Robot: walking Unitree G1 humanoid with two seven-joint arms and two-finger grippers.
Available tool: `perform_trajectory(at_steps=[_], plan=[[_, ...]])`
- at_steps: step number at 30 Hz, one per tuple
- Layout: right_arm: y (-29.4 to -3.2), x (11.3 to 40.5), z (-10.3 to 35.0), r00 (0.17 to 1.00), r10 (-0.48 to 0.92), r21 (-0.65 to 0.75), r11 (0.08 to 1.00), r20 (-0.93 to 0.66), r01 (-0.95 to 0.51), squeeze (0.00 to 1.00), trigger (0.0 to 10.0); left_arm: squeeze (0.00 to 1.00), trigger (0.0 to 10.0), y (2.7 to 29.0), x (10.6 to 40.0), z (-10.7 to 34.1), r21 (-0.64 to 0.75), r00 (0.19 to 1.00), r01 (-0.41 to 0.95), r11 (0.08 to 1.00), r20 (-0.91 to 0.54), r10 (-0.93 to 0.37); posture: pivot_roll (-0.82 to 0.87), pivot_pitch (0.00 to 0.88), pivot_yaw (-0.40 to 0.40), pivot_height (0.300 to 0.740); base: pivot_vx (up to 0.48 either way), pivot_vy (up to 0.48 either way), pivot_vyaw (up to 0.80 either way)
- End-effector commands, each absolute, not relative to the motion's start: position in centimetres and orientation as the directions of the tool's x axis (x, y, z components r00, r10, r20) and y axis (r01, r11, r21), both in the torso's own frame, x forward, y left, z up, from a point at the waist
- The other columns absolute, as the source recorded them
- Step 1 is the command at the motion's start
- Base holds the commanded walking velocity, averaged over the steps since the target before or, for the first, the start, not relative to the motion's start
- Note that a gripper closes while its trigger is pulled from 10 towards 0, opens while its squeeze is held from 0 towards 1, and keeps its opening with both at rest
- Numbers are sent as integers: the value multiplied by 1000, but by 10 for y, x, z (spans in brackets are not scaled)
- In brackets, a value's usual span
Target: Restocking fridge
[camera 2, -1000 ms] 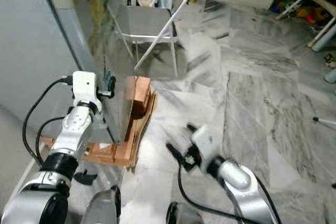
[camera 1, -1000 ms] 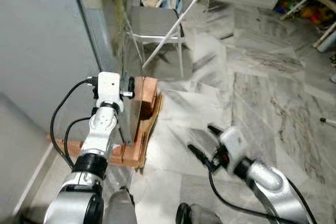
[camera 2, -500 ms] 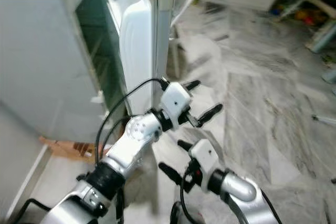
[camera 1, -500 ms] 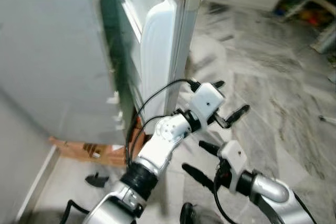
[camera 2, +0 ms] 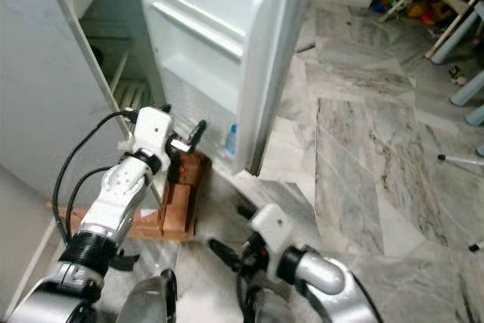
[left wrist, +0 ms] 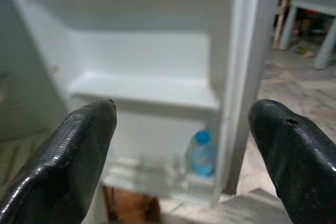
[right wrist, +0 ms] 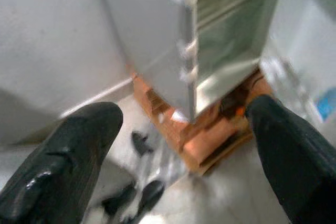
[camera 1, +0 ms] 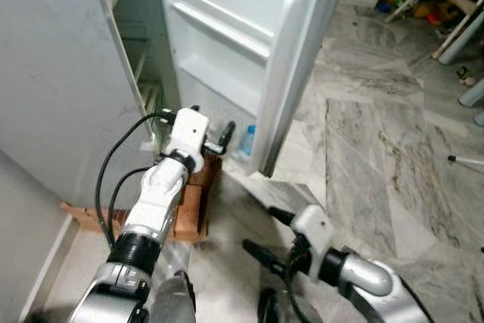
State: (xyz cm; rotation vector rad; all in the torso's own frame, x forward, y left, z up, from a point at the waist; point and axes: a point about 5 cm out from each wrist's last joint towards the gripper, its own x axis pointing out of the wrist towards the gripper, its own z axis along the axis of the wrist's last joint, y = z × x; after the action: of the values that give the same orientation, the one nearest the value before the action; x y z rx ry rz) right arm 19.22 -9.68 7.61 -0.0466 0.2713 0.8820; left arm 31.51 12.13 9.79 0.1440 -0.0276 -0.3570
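Observation:
The small grey fridge (camera 1: 68, 73) stands with its white door (camera 1: 249, 43) swung wide open. Wire shelves (camera 2: 128, 94) show inside the cabinet. A clear bottle with a blue cap (camera 1: 247, 140) stands in the lowest door shelf, also seen as the bottle (left wrist: 201, 153) in the left wrist view. My left gripper (camera 1: 212, 122) is open and empty, held low in front of the opening and pointing at the door's inner side. My right gripper (camera 1: 262, 232) is open and empty, low over the floor in front of the fridge.
The fridge rests on a wooden base (camera 1: 193, 198) that juts out at the front. Grey marble floor (camera 1: 378, 134) stretches to the right. White furniture legs (camera 1: 454, 13) and small clutter stand at the far right. A pale wall (camera 1: 23, 232) runs along the left.
The fridge door has swung from nearly shut to wide open. My left arm swept right with the door, then drew back to the opening. The camera has shifted too.

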Motion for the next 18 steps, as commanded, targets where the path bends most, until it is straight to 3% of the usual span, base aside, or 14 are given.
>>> perform_trajectory(at_steps=[1, 7, 12, 18], plan=[[-91, 198, 81, 638, 730, 37, 665, -244, -746, 0, 10000, 0, 10000, 124, 311, 97, 143, 946, 321, 936, 4, -325, 47, 101, -46, 740, 255, -405, -800], [-87, 213, 93, 700, 687, -3, 714, -194, -701, 0, 10000, 0, 10000, 147, 293, 85, 156, 972, 234, 960, -17, -234, 66, 111, -47, 740, 276, -391, -700], [-92, 221, 104, 722, 672, -33, 728, -165, -685, 0, 10000, 0, 10000, 160, 282, 83, 176, 986, 167, 970, -39, -163, 82, 127, -46, 740, 325, -348, 0], [-128, 234, 111, 786, 604, -98, 781, -133, -617, 0, 10000, 0, 10000, 159, 276, 89, 218, 989, 145, 965, -25, -143, 87, 147, -46, 740, 397, -192, 0]])
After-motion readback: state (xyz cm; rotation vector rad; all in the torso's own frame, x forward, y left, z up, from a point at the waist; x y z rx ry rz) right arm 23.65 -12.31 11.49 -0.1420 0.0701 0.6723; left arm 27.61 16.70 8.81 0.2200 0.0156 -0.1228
